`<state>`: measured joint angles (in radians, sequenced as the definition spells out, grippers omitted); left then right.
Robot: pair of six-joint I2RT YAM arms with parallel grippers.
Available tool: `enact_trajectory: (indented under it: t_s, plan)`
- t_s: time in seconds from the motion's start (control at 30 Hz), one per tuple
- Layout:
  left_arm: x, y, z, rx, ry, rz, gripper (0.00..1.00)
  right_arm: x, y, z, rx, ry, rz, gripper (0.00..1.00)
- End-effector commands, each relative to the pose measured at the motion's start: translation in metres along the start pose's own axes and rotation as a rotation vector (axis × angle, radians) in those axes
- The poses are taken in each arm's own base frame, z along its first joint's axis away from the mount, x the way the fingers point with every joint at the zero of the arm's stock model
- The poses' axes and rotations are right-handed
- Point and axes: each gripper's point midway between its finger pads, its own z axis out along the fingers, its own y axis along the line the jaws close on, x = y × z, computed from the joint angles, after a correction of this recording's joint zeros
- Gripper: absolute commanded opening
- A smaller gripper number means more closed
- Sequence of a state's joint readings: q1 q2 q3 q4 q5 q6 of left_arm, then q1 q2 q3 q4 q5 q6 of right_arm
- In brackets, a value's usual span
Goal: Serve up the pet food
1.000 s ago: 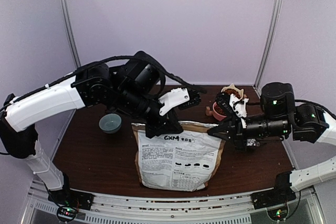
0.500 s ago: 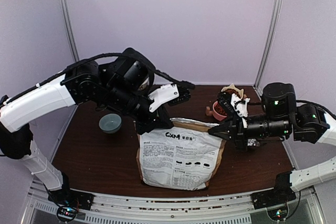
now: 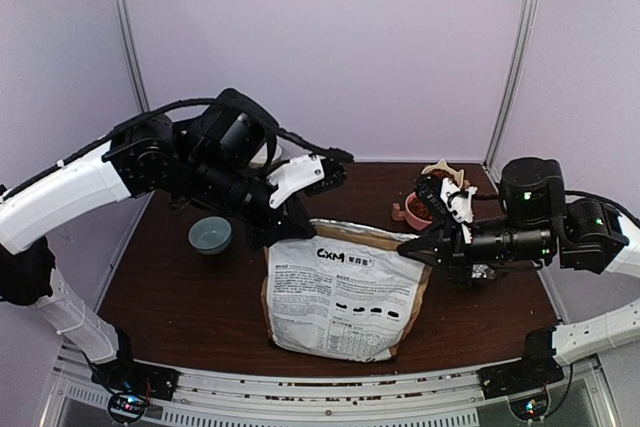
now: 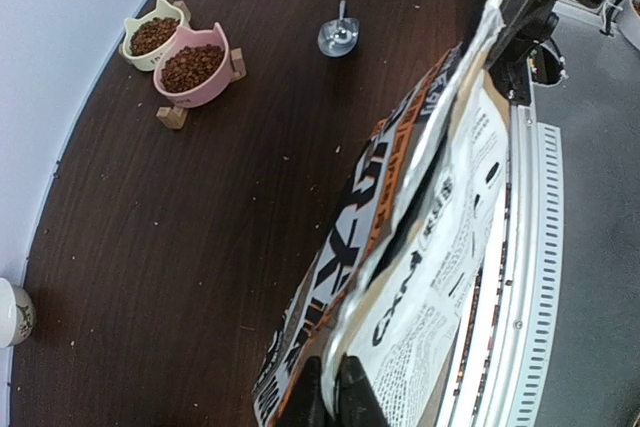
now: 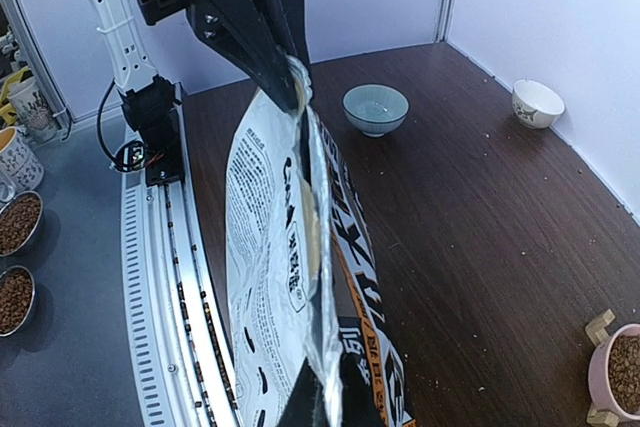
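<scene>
Bag (image 3: 340, 292) upright at frame centre on worktop (image 3: 180, 297); left pincer (image 4: 332, 392) and right pincer (image 5: 325, 397) each clamped on its top edge.

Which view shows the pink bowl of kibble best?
Left wrist view: the pink bowl sits whole and unobstructed, kibble showing inside. The top view has it partly hidden behind the right arm; the right wrist view catches only its edge at the frame corner.
</scene>
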<state>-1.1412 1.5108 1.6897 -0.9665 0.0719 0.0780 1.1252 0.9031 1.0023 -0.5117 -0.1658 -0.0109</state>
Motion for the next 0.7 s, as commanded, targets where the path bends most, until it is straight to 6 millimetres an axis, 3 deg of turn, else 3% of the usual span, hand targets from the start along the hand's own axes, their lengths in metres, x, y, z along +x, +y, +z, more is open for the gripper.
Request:
enact_trajectory:
  t_s: [0.0, 0.07, 0.1, 0.27, 0.33, 0.43, 0.67]
  plan:
    - [0.018, 0.037, -0.025, -0.149, 0.034, -0.038, 0.1, -0.008, -0.008, -0.012, 0.045, -0.032, 0.012, 0.0]
    - [0.02, 0.038, -0.026, -0.154, 0.036, -0.041, 0.07, -0.008, -0.008, -0.012, 0.044, -0.031, 0.012, 0.0]
    - [0.021, 0.039, -0.027, -0.154, 0.036, -0.041, 0.0, -0.008, -0.008, -0.011, 0.046, -0.031, 0.013, 0.0]
    - [0.026, 0.043, -0.03, -0.169, 0.041, -0.046, 0.01, -0.008, -0.009, -0.011, 0.048, -0.028, 0.013, 0.0]
    - [0.028, 0.046, -0.032, -0.184, 0.047, -0.05, 0.12, -0.008, -0.009, -0.011, 0.049, -0.027, 0.013, 0.0]
    - [0.031, 0.047, -0.033, -0.187, 0.049, -0.05, 0.0, -0.008, -0.009, -0.011, 0.049, -0.026, 0.013, 0.0]
    - [0.037, 0.052, -0.036, -0.207, 0.059, -0.059, 0.03, -0.007, -0.009, -0.012, 0.052, -0.026, 0.013, 0.0]
